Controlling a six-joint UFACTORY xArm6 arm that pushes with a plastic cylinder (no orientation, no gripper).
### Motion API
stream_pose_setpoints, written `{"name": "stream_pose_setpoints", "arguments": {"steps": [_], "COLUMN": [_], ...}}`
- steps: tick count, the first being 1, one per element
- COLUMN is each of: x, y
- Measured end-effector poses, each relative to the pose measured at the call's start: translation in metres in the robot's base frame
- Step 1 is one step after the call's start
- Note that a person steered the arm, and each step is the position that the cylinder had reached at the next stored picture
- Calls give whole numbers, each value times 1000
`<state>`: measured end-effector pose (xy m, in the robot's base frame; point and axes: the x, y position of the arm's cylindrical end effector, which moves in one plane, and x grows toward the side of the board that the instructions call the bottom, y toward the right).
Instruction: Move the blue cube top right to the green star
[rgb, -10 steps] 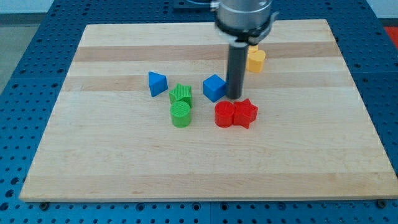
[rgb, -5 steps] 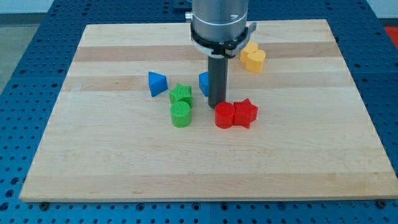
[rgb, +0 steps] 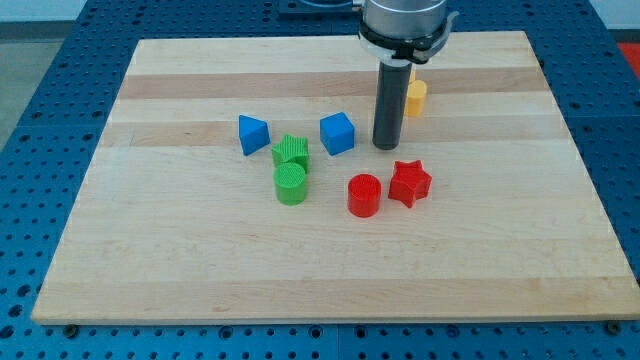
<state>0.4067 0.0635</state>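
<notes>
The blue cube (rgb: 337, 133) sits near the board's middle, just right of and slightly above the green star (rgb: 291, 152), with a small gap between them. My tip (rgb: 386, 146) is on the board to the right of the blue cube, apart from it, and above the red star (rgb: 410, 183). The rod runs up to the view's top.
A blue triangular block (rgb: 252, 134) lies left of the green star. A green cylinder (rgb: 290, 185) touches the star from below. A red cylinder (rgb: 364, 195) sits beside the red star. A yellow block (rgb: 415, 97) is partly hidden behind the rod.
My tip moved left against the blue cube, then back right. The cube ended slightly left and up. The red cylinder and red star have shifted and now sit apart.
</notes>
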Motion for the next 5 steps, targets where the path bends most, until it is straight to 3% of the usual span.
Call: {"name": "stream_pose_setpoints", "arguments": {"steps": [5], "x": [-4], "y": [-32]}}
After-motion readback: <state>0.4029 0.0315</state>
